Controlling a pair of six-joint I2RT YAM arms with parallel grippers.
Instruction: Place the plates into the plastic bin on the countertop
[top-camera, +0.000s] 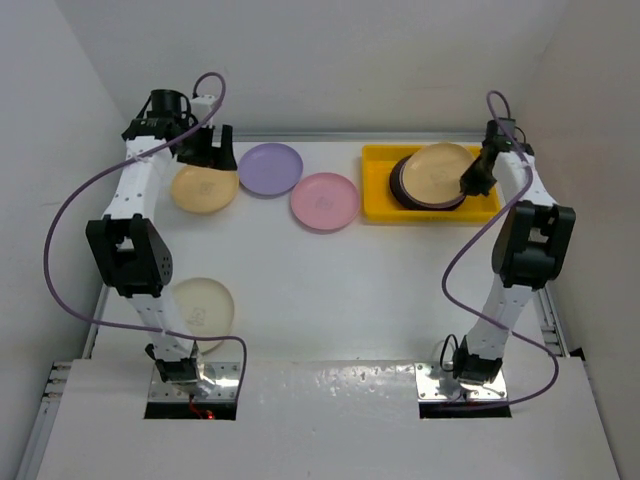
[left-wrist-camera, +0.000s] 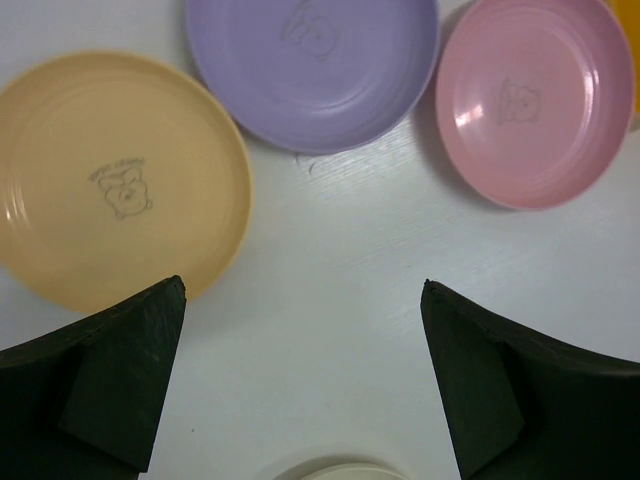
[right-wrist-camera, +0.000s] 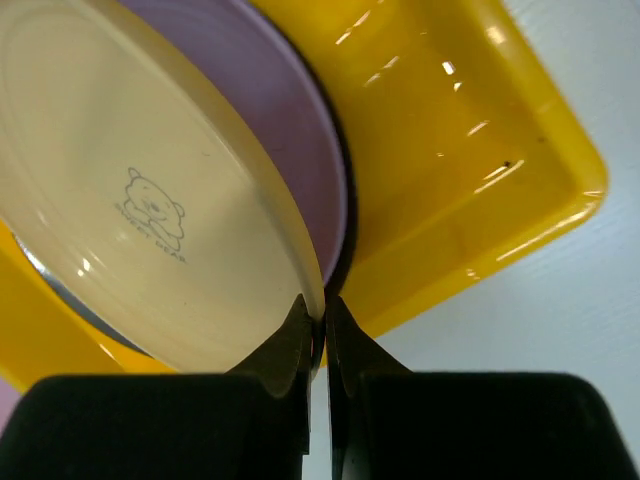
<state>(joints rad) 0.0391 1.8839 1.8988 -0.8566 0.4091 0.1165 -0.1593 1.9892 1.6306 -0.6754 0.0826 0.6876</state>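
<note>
At the far left, the left tool (top-camera: 207, 150) hangs with its fingers spread wide over the worktop (top-camera: 330, 290), just beside an orange-yellow plate (top-camera: 204, 188); a cream plate (top-camera: 203, 305) lies nearer that arm's base. Rightwards come a lilac plate (top-camera: 270, 168) and a pink plate (top-camera: 324, 200), both flat on the worktop. Further right, the yellow bin (top-camera: 376, 195) holds a stack of plates (top-camera: 402, 185); the tilted top plate (top-camera: 440, 168) has its rim pinched by the right tool (top-camera: 474, 180).
</note>
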